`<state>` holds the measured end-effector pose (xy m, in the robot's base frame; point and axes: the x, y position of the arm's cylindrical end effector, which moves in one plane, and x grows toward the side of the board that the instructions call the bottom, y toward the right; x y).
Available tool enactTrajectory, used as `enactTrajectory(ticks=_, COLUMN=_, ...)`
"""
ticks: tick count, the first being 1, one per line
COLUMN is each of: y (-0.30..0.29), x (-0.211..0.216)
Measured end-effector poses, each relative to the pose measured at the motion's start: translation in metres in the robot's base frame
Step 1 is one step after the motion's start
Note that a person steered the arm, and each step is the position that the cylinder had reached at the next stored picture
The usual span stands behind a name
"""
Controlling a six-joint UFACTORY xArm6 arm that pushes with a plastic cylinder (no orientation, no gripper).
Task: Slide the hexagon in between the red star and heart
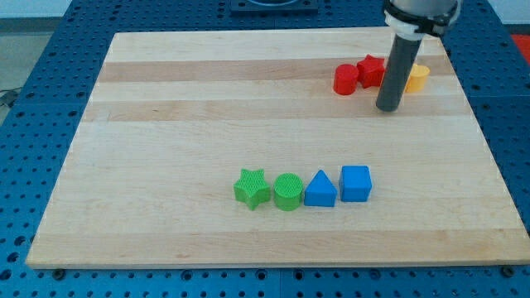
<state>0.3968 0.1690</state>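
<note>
On the pale wooden board (207, 108), which lies on a blue perforated table (50, 66), the small coloured blocks stand in two groups that are well apart. Near the view's top right there is a red cylinder-like block (345, 79), and just beside it, touching on its right, a red star-shaped block (372, 70). A yellow block (417, 78) sits further to the right, and the dark rod hides a large part of it, so I cannot tell its shape (it could be the hexagon from the task, but this is not sure). I also cannot say if the yellow block touches the red star, because the rod stands in front of the place between them. There is no claw on this arm to be spread or pressed together, only the straight rod; my tip (388, 109) rests on the board just below the red star and the yellow block, a little toward the view's bottom from them. In the lower middle of the board a row of four blocks stands close together: a green star (252, 188), a green cylinder (287, 192), a blue triangle (320, 190) and a blue cube (356, 183)
</note>
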Motion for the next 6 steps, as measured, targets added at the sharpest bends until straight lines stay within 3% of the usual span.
enactTrajectory(ticks=1, y=0.001, x=-0.005)
enactTrajectory(ticks=3, y=0.002, x=-0.057)
enactTrajectory(ticks=4, y=0.002, x=-0.050)
enactTrajectory(ticks=5, y=0.005, x=-0.016)
enactTrajectory(ticks=6, y=0.023, x=-0.020)
